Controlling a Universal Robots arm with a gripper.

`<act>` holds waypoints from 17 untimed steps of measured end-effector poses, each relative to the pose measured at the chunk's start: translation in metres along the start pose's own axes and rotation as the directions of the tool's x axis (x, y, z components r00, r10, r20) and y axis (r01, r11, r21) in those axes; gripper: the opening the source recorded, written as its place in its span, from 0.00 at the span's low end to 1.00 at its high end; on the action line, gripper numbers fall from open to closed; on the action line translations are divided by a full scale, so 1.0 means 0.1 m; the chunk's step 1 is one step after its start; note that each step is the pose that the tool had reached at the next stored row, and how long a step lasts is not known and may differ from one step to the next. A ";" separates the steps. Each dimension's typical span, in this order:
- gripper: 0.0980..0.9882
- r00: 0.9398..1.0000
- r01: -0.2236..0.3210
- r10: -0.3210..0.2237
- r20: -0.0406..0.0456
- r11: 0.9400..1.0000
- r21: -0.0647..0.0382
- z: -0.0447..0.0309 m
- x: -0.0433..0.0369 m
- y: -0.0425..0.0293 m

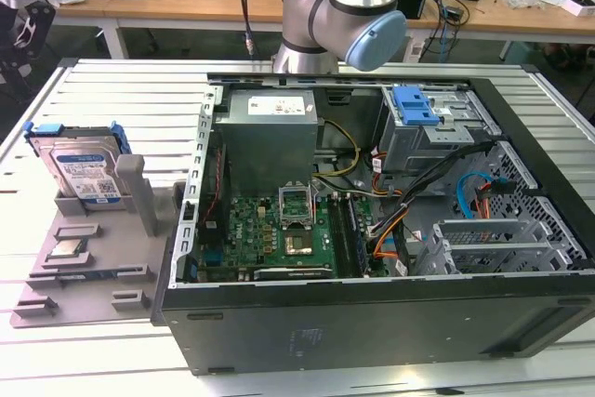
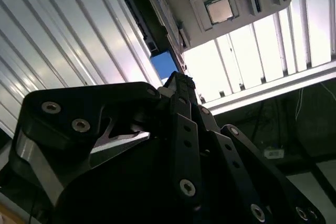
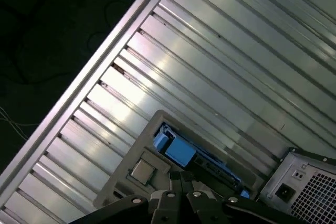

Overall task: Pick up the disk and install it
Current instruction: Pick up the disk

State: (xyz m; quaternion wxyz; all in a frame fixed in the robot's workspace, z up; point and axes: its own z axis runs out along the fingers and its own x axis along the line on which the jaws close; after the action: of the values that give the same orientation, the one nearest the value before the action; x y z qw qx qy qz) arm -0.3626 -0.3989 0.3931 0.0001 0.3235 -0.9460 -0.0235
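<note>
Exterior view's left: the disk [image 1: 85, 172] stands on edge in its grey holder [image 1: 93, 271], untouched, while the claw [image 2: 177, 85], shut on nothing, hangs well clear and, I'd say, wants squaring across the thin edges.

Robot arm [image 1: 346, 6] gets chopped off by the exterior view's top edge, and in the first wrist view the gripper [image 3: 181, 182] hides part of the disk [image 3: 178, 151].

Your exterior view looks down at an angle on the open computer case [image 1: 372, 313] and the gray tray [image 1: 93, 278] at the exterior view's left. Both wrist views look past the gripper [image 2: 178, 85] [image 3: 181, 184] from well above at that same tray and the slatted table [image 3: 210, 51].
</note>
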 end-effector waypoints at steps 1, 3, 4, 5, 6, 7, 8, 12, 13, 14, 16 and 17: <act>0.01 1.000 0.010 -0.010 0.000 1.000 0.000 0.000 0.000 0.000; 0.01 0.999 0.037 -0.037 -0.002 0.999 -0.001 0.000 0.000 0.000; 0.01 0.999 0.053 -0.053 -0.002 0.999 -0.001 0.000 0.000 0.000; 0.01 0.998 0.065 -0.065 -0.003 0.998 -0.001 0.000 0.000 0.000; 0.01 0.997 0.081 -0.081 -0.004 0.997 -0.001 0.000 0.000 0.000; 0.01 0.996 0.092 -0.092 -0.004 0.996 -0.002 0.000 0.000 0.000; 0.01 0.994 0.113 -0.113 -0.005 0.994 -0.002 0.000 0.000 0.000; 0.01 0.984 0.178 -0.178 -0.008 0.984 -0.003 0.000 0.000 0.000; 0.01 0.982 0.190 -0.190 -0.008 0.982 -0.004 0.000 0.000 0.000; 0.01 0.979 0.205 -0.205 -0.009 0.979 -0.004 0.000 0.000 0.000; 0.01 0.974 0.225 -0.225 -0.010 0.974 -0.005 0.000 0.000 0.000; 0.01 0.971 0.238 -0.238 -0.010 0.971 -0.005 0.000 0.000 0.000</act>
State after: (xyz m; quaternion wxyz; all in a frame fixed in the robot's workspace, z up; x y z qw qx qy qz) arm -0.3626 -0.3989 0.3931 0.0029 0.4347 -0.9003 -0.0233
